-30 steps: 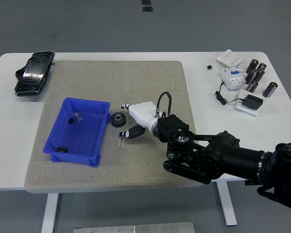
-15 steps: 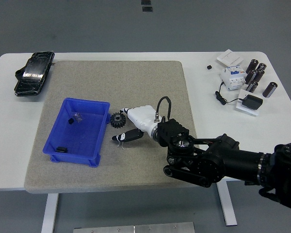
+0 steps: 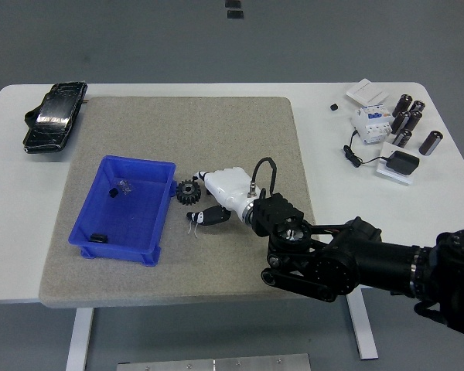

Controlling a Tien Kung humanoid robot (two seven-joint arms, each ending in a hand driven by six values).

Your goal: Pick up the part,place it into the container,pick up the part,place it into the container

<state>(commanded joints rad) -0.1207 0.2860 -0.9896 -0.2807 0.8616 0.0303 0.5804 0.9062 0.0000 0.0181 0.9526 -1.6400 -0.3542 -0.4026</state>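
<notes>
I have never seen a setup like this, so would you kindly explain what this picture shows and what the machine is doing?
The camera sits high on a humanoid robot, looking down over its white table. The black arm from the right ends in its right hand, white, with five fingers. It reaches over a grey mat towards a black gear, with its dark thumb just below the other fingers. I cannot tell whether anything is gripped. A blue container to the left already holds small pieces. Off the mat lie a black case and assorted electrical items. The left arm is out of view.
</notes>
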